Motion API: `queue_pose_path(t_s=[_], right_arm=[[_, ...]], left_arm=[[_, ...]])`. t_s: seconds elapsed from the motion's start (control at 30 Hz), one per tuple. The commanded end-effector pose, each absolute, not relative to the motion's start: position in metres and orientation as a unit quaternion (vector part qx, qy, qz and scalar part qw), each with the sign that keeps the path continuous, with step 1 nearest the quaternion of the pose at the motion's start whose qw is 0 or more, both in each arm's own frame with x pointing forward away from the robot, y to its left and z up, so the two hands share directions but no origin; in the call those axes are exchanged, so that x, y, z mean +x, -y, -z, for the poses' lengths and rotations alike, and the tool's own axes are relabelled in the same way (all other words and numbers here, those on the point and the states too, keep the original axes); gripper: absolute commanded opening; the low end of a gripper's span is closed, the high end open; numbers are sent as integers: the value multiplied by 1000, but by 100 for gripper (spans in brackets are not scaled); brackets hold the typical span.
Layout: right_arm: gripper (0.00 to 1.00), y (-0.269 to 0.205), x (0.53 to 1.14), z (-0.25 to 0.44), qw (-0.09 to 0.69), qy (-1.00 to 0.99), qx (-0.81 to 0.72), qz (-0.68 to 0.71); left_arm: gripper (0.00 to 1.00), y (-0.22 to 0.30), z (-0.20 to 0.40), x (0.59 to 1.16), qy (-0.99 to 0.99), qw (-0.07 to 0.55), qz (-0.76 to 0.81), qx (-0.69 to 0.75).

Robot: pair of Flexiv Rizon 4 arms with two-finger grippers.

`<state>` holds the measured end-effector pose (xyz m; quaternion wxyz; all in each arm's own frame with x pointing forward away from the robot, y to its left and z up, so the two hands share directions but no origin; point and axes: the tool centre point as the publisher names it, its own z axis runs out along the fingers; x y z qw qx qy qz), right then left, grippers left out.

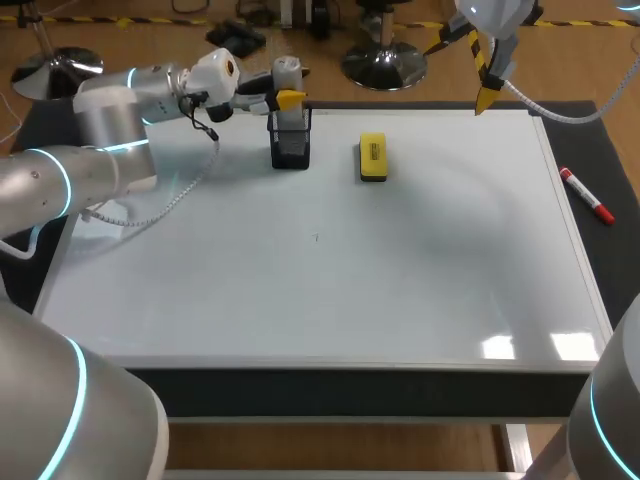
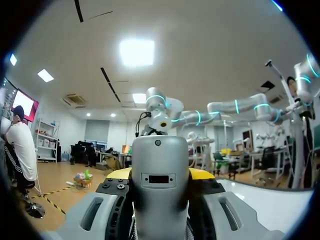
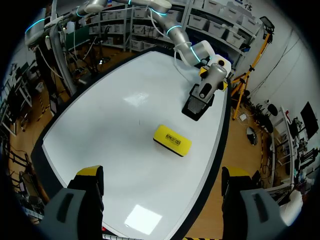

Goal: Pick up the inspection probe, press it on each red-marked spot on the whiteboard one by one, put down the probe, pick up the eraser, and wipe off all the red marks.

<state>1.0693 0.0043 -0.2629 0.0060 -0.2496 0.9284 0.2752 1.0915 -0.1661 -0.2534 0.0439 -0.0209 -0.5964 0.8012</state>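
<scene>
The grey inspection probe (image 1: 287,75) stands upright in a black mesh holder (image 1: 290,143) at the back of the whiteboard (image 1: 300,290). My left gripper (image 1: 288,98) comes in sideways and is shut on the probe (image 2: 159,160), whose grey body fills the space between its yellow tips. The yellow eraser (image 1: 372,157) lies just right of the holder, flat on the board. My right gripper (image 1: 485,95) hangs open high over the board's back right corner, with the eraser (image 3: 172,140) ahead of it. I see no red marks on the board, only a tiny dark speck (image 1: 317,237).
A red marker (image 1: 586,194) lies on the dark table right of the whiteboard's frame. The holder (image 3: 197,107) and the left gripper (image 3: 212,70) stand close to the board's far edge.
</scene>
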Motion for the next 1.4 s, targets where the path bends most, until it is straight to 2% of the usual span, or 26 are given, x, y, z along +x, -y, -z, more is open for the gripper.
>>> queue_pose_path(t_s=[0.03, 0.43, 0.47, 0.5, 0.53, 0.57, 0.6, 0.67, 0.7, 1.4], right_arm=[[100, -4, 1070, 262, 5, -929, -251, -273], [100, -4, 1070, 262, 5, -929, -251, -273], [100, -4, 1070, 262, 5, -929, -251, -273], [100, -4, 1070, 262, 5, -929, -251, -273], [100, -4, 1070, 262, 5, -929, -251, -273], [100, -4, 1070, 262, 5, -929, -251, -273], [100, -4, 1070, 262, 5, -929, -251, -273], [100, -4, 1070, 262, 5, -929, -251, -273], [100, -4, 1070, 262, 5, -929, -251, -273], [100, -4, 1070, 262, 5, -929, -251, -273]], left_arm=[[0, 166, 257, 1095, 595, 50, -802, -25], [0, 165, 262, 1094, 601, 54, -797, -24], [24, 165, 263, 1094, 601, 55, -797, -24], [38, 165, 263, 1093, 601, 55, -797, -24], [45, 165, 263, 1093, 602, 55, -797, -24], [46, 165, 263, 1093, 602, 53, -797, -23], [58, 165, 263, 1092, 602, 53, -797, -24], [92, 165, 261, 1092, 602, 51, -797, -24], [100, 165, 260, 1091, 602, 50, -796, -25], [100, 134, 228, 1078, 728, -52, -682, -45]])
